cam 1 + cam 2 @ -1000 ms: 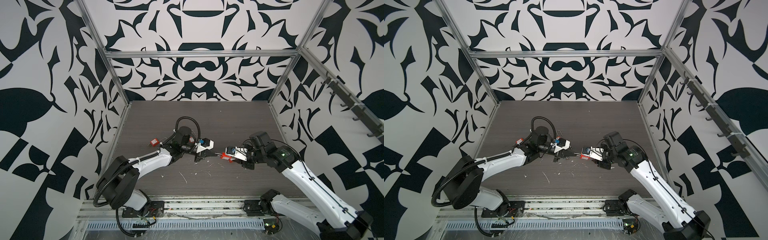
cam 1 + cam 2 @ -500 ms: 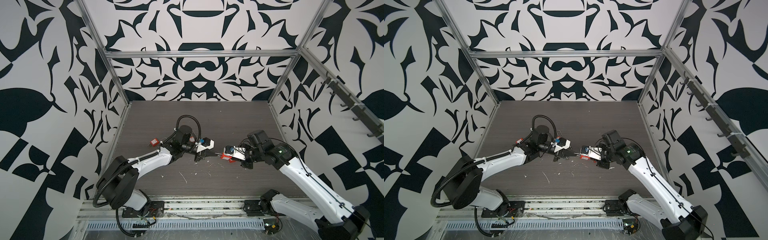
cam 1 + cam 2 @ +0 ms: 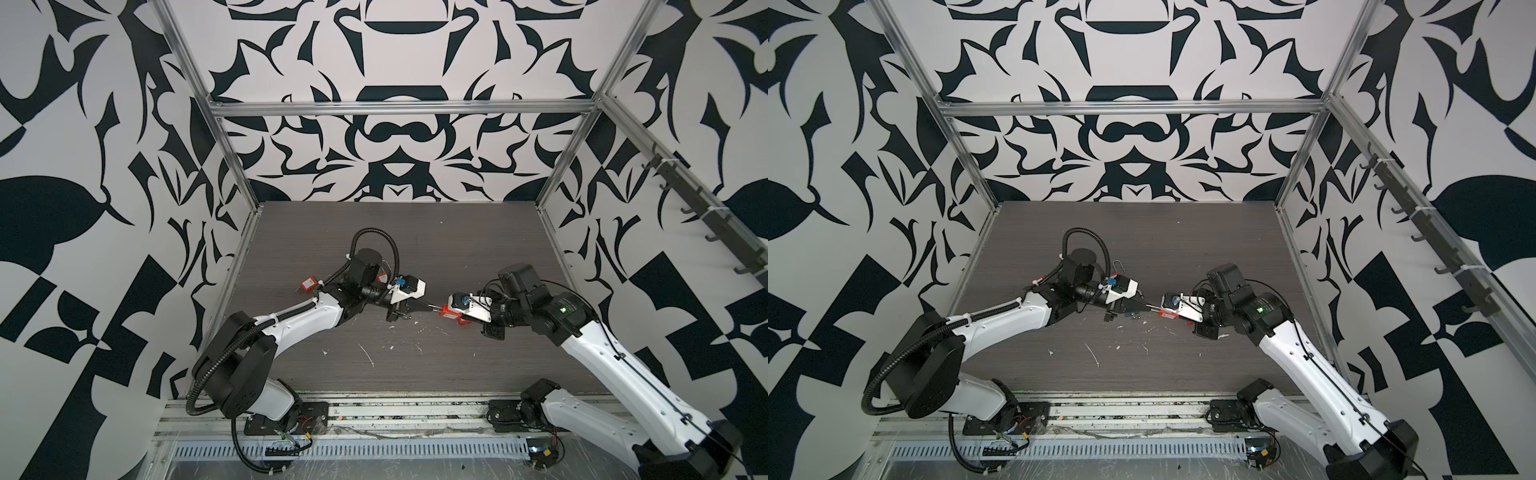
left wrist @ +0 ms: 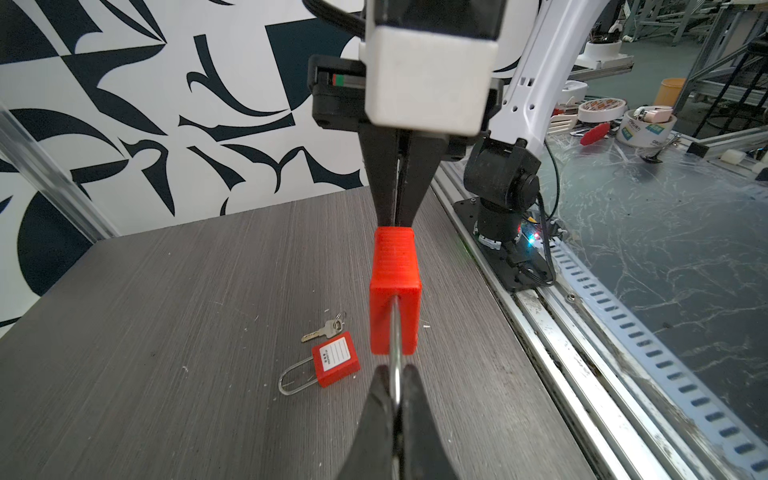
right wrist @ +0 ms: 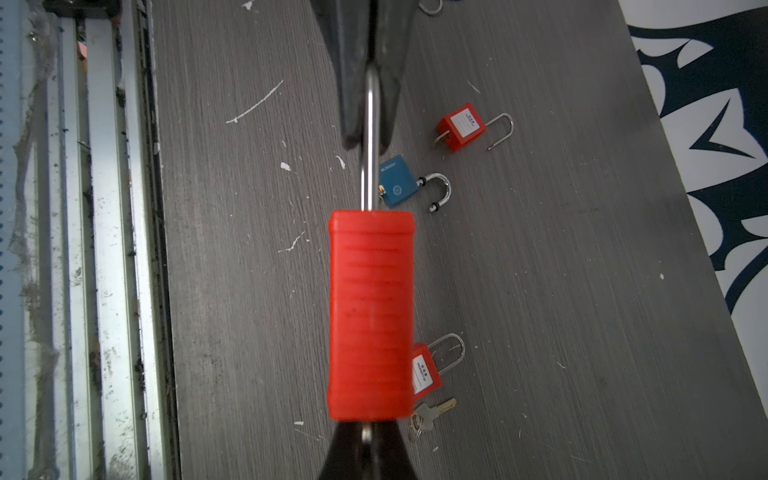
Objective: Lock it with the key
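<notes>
A red padlock [image 5: 371, 316] hangs in the air between both arms, above the table's middle in both top views [image 3: 448, 312] [image 3: 1167, 315]. My left gripper [image 4: 395, 374] is shut on its silver shackle [image 5: 370, 174]. At the opposite, bottom end of the body, my right gripper [image 5: 365, 432] is shut, and a sliver of silver metal, the key [image 5: 366, 434], shows between its fingers. The rest of the key is hidden by the fingers and the lock body. Seen from the left wrist, the right gripper [image 4: 395, 222] meets the far end of the padlock [image 4: 395, 291].
On the dark wood table [image 5: 540, 291] lie a blue padlock [image 5: 397, 180], a red padlock with a key in it [image 5: 461, 126], another red padlock [image 5: 426, 370] and a loose key [image 5: 428, 411] beside it. An aluminium rail [image 5: 99, 249] runs along the table's front edge.
My right gripper has closed its fingers at the bottom end of the red padlock. The right arm has shifted slightly; the left gripper has kept its hold on the shackle.
</notes>
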You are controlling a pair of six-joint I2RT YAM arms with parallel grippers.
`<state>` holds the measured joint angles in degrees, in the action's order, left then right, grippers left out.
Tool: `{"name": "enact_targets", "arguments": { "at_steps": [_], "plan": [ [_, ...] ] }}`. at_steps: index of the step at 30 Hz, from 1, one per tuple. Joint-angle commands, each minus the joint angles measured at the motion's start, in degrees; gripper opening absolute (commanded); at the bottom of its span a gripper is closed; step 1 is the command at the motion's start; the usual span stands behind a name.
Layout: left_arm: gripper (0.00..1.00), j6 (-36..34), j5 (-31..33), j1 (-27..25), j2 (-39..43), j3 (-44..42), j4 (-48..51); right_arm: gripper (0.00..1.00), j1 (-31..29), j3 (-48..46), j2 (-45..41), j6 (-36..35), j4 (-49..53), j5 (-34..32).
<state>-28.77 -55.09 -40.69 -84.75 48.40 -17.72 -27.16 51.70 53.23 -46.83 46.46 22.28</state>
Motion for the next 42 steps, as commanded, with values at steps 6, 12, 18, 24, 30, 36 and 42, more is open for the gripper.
{"name": "enact_targets", "arguments": {
  "at_steps": [6,12,18,24,30,36,42],
  "plan": [
    [0.00,-3.0,0.3,2.1,4.0,-1.4,5.4,0.03,3.6,-2.5,-2.0,0.5,3.1,-1.6],
    [0.00,-4.8,1.9,2.1,5.7,-2.2,7.3,0.02,4.4,-2.2,-1.8,0.4,3.6,0.0],
    [0.00,-7.1,3.2,1.9,7.2,-2.5,8.1,0.02,4.7,-0.4,-0.3,1.2,6.2,5.1],
    [0.00,-8.8,4.1,1.8,7.7,-2.2,11.1,0.02,4.8,-0.5,0.1,1.3,6.0,1.3],
    [0.00,-9.3,6.1,1.8,4.3,5.3,25.1,0.00,5.0,-0.7,0.0,13.8,-0.6,-8.8],
    [0.00,-7.0,6.9,1.8,-3.6,16.0,40.1,0.01,5.1,1.0,-0.2,30.4,-3.2,-10.9],
    [0.00,-6.2,5.5,1.6,-12.4,24.9,49.0,0.01,5.1,1.1,-0.9,39.2,-2.6,-14.8]
  ]
}}
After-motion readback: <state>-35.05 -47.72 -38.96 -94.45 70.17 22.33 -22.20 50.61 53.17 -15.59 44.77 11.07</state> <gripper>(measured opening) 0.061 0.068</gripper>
